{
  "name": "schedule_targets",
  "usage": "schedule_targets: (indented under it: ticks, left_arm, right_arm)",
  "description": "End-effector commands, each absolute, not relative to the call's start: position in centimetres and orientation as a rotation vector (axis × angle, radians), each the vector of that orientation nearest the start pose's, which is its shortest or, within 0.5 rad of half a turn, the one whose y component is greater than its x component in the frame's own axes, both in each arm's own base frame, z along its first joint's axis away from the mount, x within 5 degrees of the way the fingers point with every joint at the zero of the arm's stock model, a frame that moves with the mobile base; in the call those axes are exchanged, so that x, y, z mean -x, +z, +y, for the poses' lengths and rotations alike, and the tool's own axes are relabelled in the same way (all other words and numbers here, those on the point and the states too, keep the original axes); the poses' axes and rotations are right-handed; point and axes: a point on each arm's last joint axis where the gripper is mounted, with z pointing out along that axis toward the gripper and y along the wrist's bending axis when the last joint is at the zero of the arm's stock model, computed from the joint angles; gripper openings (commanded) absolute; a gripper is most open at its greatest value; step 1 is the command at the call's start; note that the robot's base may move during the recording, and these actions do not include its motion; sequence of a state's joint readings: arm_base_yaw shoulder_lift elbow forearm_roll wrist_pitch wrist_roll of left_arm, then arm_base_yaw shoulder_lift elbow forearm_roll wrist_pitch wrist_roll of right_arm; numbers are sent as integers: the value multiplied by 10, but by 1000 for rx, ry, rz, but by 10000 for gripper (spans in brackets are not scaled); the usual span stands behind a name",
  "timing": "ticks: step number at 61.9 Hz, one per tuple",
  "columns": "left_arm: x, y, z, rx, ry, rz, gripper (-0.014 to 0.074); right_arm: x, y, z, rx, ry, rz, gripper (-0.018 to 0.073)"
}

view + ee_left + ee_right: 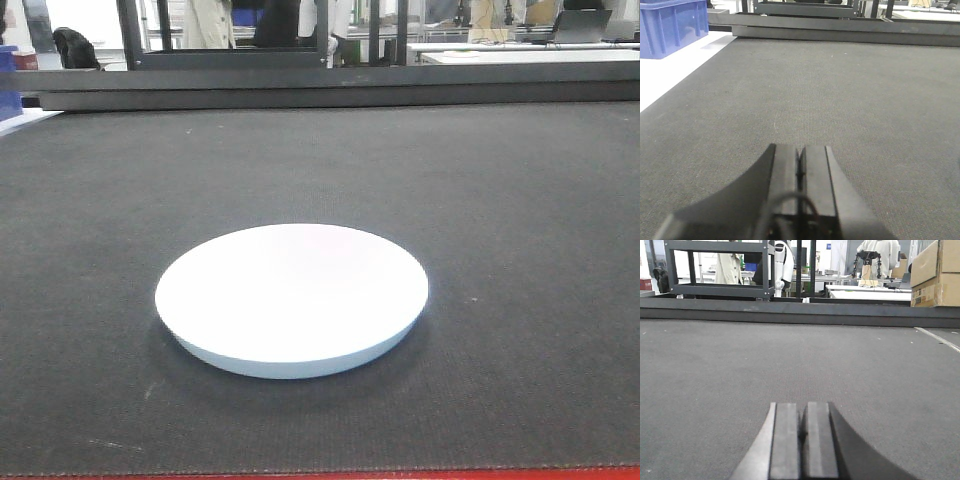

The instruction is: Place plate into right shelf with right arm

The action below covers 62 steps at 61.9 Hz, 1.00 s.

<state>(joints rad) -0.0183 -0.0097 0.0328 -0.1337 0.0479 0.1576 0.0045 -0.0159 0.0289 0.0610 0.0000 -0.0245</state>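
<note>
Now the round plate (291, 290) lies flat, hollow up; left hand (800, 151) and right hand (804, 408) are closed.

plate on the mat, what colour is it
Plain white, no pattern; the plate shows best in the exterior front-facing view.

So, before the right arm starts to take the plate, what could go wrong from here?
1. The plate lies flat on the dark mat with a low rim, and the right claw is shut; it may only push the plate along.
2. The right wrist view shows no plate, so the approach could start badly aimed.
3. No view shows the right shelf, so the path to it cannot be judged.
</note>
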Motion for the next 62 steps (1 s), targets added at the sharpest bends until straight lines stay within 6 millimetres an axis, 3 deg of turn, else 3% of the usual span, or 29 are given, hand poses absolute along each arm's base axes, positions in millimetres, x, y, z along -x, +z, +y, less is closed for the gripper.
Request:
schedule_targets:
  ticks: [1, 62]
  left_arm:
    - [-56, 203, -1, -16, -5, 1465, -128]
    - [-56, 203, -1, -16, -5, 1465, -128]
  right_arm:
    - [-53, 219, 0, -18, 13, 1370, 55]
    - [-52, 224, -1, -19, 13, 1345, 55]
